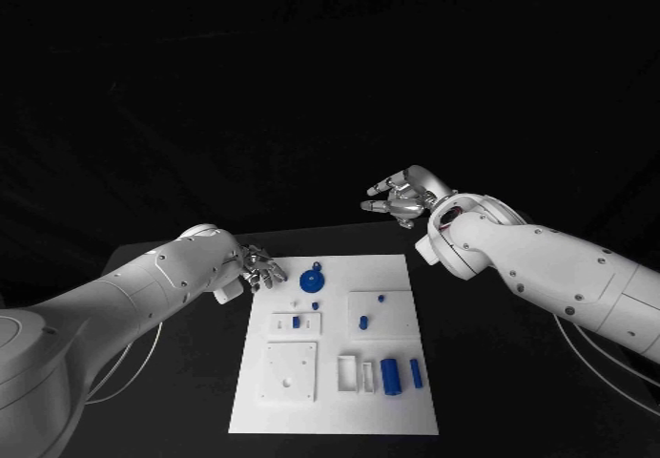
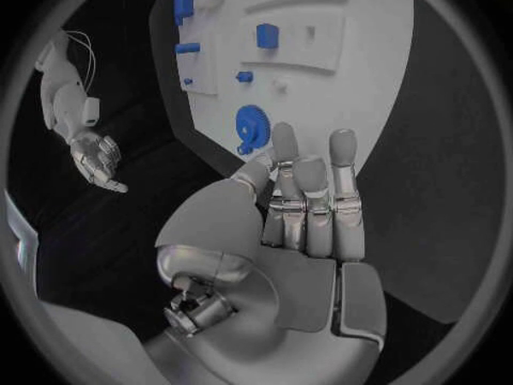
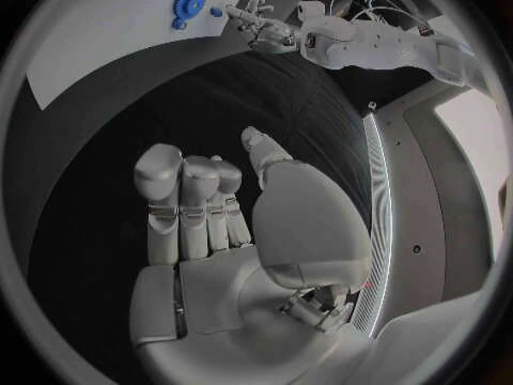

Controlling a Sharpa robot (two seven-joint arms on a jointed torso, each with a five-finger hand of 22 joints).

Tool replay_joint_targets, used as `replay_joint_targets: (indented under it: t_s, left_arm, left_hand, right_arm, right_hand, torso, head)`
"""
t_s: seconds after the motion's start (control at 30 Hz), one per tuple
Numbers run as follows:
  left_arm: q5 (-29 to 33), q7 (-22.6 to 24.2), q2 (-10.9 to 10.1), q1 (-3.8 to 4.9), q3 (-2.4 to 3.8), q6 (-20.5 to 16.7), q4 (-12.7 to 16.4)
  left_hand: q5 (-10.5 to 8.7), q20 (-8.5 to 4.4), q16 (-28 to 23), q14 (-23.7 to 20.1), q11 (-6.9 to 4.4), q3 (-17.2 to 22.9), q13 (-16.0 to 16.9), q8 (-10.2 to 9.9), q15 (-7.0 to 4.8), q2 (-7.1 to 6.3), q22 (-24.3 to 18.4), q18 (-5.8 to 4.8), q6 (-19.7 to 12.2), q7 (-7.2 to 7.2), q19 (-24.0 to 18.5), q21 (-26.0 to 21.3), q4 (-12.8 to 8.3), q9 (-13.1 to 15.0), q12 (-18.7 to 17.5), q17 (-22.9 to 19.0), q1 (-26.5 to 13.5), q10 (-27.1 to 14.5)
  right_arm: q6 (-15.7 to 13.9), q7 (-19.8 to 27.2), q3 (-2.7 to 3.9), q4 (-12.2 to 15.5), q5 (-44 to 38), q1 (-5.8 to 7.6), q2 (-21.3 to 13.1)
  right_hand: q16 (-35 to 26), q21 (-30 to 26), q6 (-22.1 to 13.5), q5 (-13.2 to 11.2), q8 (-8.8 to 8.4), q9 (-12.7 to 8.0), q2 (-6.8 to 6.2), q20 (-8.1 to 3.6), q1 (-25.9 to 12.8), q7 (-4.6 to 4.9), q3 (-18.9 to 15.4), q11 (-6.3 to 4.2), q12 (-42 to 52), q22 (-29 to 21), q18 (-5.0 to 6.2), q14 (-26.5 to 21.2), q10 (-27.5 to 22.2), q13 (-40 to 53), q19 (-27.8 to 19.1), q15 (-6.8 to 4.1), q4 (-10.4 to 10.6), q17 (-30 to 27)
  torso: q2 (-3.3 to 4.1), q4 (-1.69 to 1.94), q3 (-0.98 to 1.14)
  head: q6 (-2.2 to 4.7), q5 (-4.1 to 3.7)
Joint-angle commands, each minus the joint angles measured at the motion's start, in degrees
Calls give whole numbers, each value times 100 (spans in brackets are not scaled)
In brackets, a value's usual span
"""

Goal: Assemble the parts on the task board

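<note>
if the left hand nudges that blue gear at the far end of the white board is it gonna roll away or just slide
Probably slide. The blue gear lies flat on the task board, not on its toothed rim, so rolling seems unlikely. It looks small, stiff and likely light, so even a gentle touch from the left hand may skid it across the smooth-looking plate.

The silver right hand (image 3: 214, 231) hangs empty past the black table's far edge, fingers apart; beyond it, the left hand (image 3: 256, 27) reaches beside a blue toothed gear (image 3: 189, 4) on the white task board (image 3: 97, 43).
</note>
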Motion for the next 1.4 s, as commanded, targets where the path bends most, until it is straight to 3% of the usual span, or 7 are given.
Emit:
replay_joint_targets:
  t_s: [0.03, 0.43, 0.67, 1.1, 1.17, 1.2, 1.4]
  left_arm:
    - [327, 81, -77, 38, 9, -25, 181]
    - [315, -29, -735, 176, 23, 160, 1256]
    - [237, -92, -817, 187, 17, 81, 1301]
    - [344, -317, -445, 154, -7, 32, 647]
    - [353, -398, -329, 118, -11, 60, 473]
    - [349, -432, -279, 101, -12, 76, 398]
    - [282, -545, -33, 11, -12, 167, 32]
  left_hand:
    - [-9, -38, -26, 48, -35, 159, -13, 7, -3, -96, 106, -18, 120, -84, 10, 28, 91, 55, 27, 12, 15, 242]
    - [-131, -33, -51, 32, -26, 284, -19, 12, 3, -57, 105, -16, 71, -78, -1, 17, 185, 272, -1, 19, 23, 234]
    - [-112, -31, -63, 47, -32, 216, -15, 1, 2, -120, 99, -13, 41, -84, 15, 11, 274, 301, 5, 12, -68, 236]
    - [-1210, 39, -120, 48, 36, -792, -38, -24, 83, -786, 87, 18, -429, 87, 58, -123, 1197, -566, -132, -21, -944, 183]
    - [-1229, 46, -114, 46, 44, -816, -34, -21, 89, -1024, 93, 27, -484, 104, 63, -128, 1361, -622, -139, -16, -1083, 179]
    - [-1229, 55, -105, 40, 45, -399, -23, 4, 93, -1321, 104, 39, -485, 107, 69, -134, 1705, -706, -148, -6, -1040, 181]
    - [-1232, 50, -100, 46, 42, -366, -8, -8, 93, -1492, 104, 36, -476, 111, 76, -126, 2025, -806, -170, 14, -973, 188]
  right_arm:
    - [87, 7, 4, 14, -51, 1, -16]
    - [142, 8, 4, -41, -46, -1, -56]
    - [156, 14, 3, -62, -42, -2, -43]
    - [155, 25, 3, -86, -41, -3, -5]
    - [152, 28, 3, -91, -45, -3, 12]
    - [151, 30, 3, -94, -47, -3, 20]
    - [146, 34, 3, -83, -59, -3, 53]
  right_hand:
    - [-17, -9, -17, -22, -10, 0, 29, 36, 9, 18, 34, -11, -12, 616, 53, -11, -13, 8, 141, 15, 2, 6]
    - [-20, -9, -10, -30, -10, 0, 27, 35, 17, 17, 39, -12, -7, 616, 53, -11, -9, 13, 141, 14, -7, 6]
    - [-20, -9, -10, -30, -10, 0, 27, 35, 17, 17, 39, -12, -7, 616, 53, -11, -9, 13, 141, 14, -7, 6]
    - [-27, -7, -16, -11, -11, -1, 34, 35, 9, 18, 43, -12, -7, 616, 52, -12, -10, 16, 141, 14, -11, 2]
    - [-27, -7, -16, -11, -11, -1, 34, 35, 9, 18, 43, -12, -7, 616, 52, -12, -10, 16, 141, 14, -11, 2]
    - [-27, -7, -16, -11, -11, -1, 34, 35, 9, 18, 43, -12, -7, 616, 52, -12, -10, 16, 141, 14, -11, 2]
    - [-27, -7, -16, -11, -11, -1, 34, 35, 9, 18, 43, -12, -7, 616, 52, -12, -10, 16, 141, 14, -11, 2]
  torso:
    - [-27, 47, -32]
    - [-117, 149, -102]
    - [-139, 159, -114]
    - [-111, 156, -98]
    - [-108, 153, -99]
    - [-101, 149, -94]
    - [-47, 99, -51]
  head:
    - [-24, -3]
    - [-83, -37]
    - [-63, -51]
    - [-42, -40]
    - [-37, -36]
    - [-31, -33]
    - [14, -4]
